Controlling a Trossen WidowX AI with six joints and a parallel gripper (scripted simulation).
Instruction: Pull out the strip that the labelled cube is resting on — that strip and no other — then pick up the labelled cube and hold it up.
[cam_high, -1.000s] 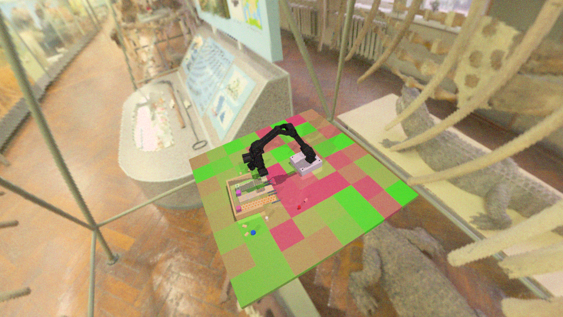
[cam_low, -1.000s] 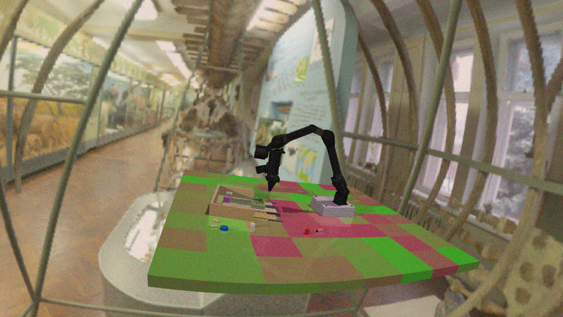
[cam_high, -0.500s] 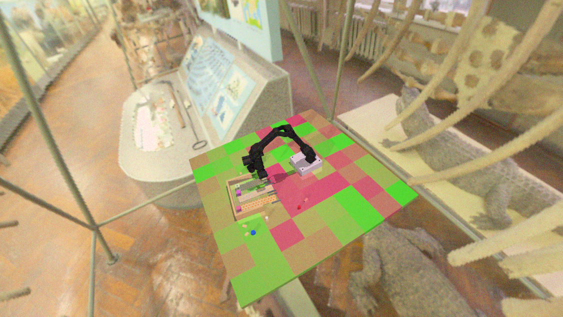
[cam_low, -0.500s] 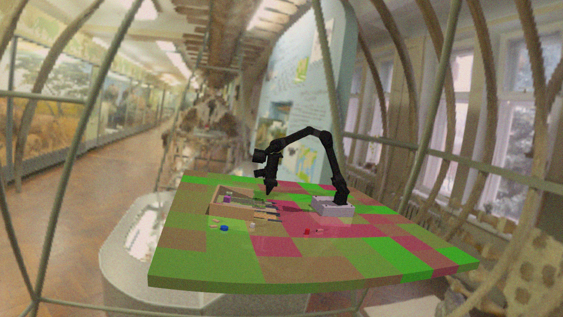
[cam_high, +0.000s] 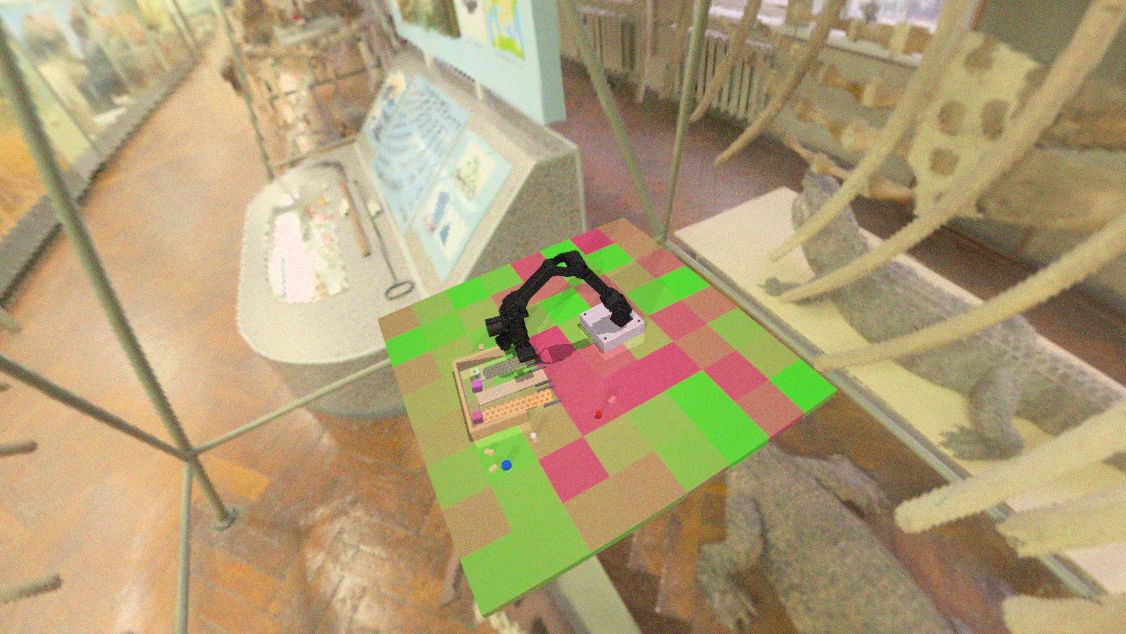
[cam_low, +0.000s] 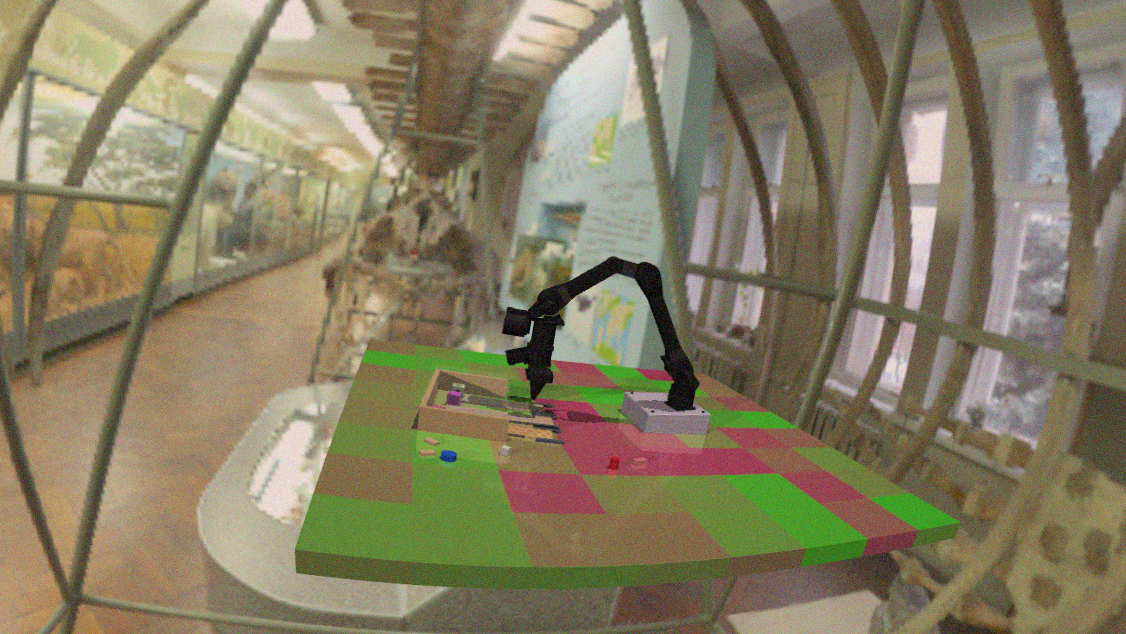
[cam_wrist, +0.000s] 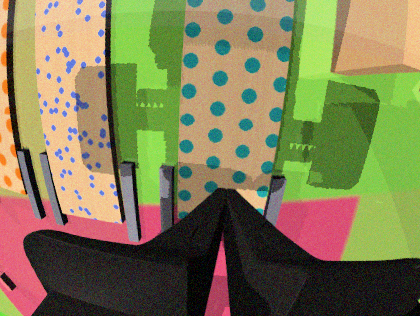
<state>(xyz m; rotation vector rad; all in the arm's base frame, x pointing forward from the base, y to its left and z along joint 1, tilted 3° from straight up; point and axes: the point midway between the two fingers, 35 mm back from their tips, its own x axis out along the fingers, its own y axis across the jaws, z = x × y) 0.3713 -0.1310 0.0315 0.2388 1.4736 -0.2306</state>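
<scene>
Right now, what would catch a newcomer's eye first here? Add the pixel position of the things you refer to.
Probably the black jointed arm (cam_high: 561, 263) (cam_low: 613, 271), arching from a pale box-shaped base (cam_high: 608, 341) (cam_low: 665, 422) over a green, pink and brown patchwork table (cam_high: 630, 511) (cam_low: 630, 539). Its black claw (cam_high: 529, 358) (cam_low: 537, 396) (cam_wrist: 225, 197) points down, shut, above a strip with teal dots (cam_wrist: 217, 108). Next, perhaps, the small round blue disc (cam_high: 506, 465) (cam_low: 448, 456) outside the open-fronted wooden tray (cam_high: 471, 418) (cam_low: 460, 421).

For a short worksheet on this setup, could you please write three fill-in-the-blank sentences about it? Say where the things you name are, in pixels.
The strip with teal dots (cam_wrist: 217, 108) lies nearest the ____ claw (cam_wrist: 225, 197).
The strip with orange dots (cam_high: 516, 406) has dots of the colour ____.
The round disc (cam_high: 506, 465) (cam_low: 448, 456) outside the wooden tray (cam_high: 463, 397) (cam_low: 460, 422) is ____.

Missing words: black; orange; blue.
</scene>
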